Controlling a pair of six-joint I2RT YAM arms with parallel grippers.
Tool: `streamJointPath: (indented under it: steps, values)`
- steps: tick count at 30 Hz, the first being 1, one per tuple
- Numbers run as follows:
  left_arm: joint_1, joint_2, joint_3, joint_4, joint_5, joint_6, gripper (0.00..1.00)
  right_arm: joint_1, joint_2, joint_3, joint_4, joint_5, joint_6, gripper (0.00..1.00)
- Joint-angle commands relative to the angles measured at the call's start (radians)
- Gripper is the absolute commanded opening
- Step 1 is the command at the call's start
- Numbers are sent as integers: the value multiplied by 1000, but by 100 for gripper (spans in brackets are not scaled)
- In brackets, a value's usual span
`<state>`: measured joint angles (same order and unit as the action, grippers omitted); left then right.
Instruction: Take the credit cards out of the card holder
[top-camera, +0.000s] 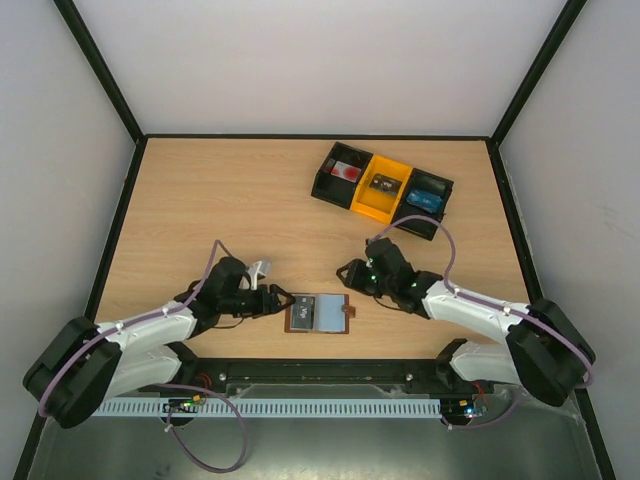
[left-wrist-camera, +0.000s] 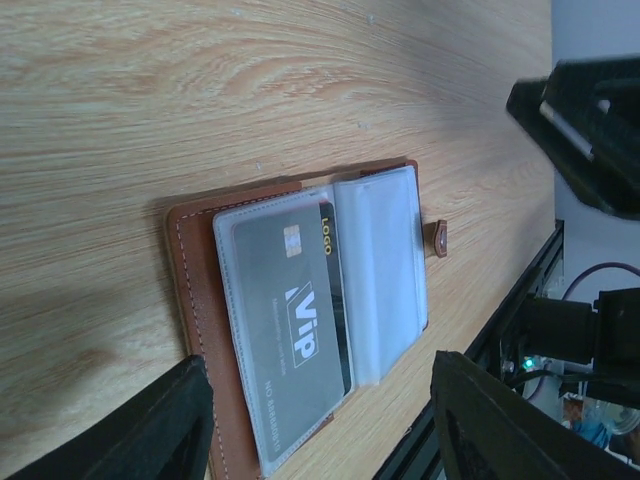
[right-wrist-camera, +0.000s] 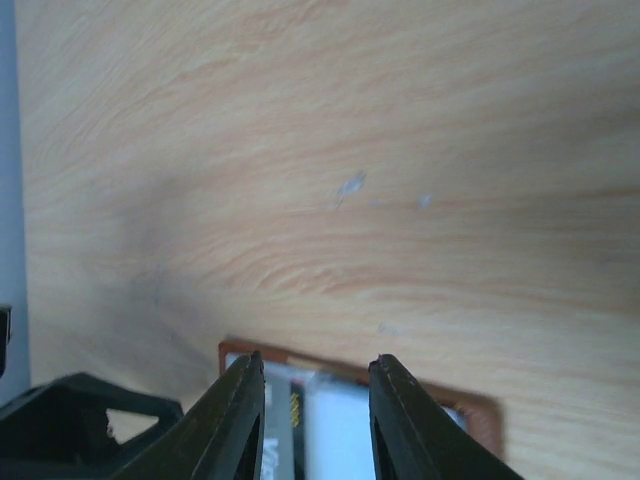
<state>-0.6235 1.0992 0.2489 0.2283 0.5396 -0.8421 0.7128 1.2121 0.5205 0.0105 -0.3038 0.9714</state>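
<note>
The card holder (left-wrist-camera: 195, 300) looks like stitched brown leather with glossy clear plastic sleeves (left-wrist-camera: 385, 270); the credit card (left-wrist-camera: 290, 330) is matt grey; the table (left-wrist-camera: 200, 80) is smooth wood-grain.

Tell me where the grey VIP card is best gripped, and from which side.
Probably the card's dark long edge, which seems to stick out of the clear sleeve beside the fold. Come from the snap tab side; the other edges are covered.

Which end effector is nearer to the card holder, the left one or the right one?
Left. The left end effector sits right at the left edge of the card holder; the right end effector hangs just beyond its far right corner, apart from it.
</note>
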Motion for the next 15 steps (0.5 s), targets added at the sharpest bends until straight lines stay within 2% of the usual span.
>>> streamJointPath:
  steps: [1, 8, 15]
  values:
    - [-10, -22, -17, 53, -22, -37, 58, 93, -5, -35, 126, 34, 97, 30]
    - [-47, -7, -16, 81, -32, -75, 55, 242, 85, -20, 234, 58, 171, 29]
    - [-74, -8, -39, 102, -42, -108, 54, 342, 181, 39, 242, 85, 179, 29]
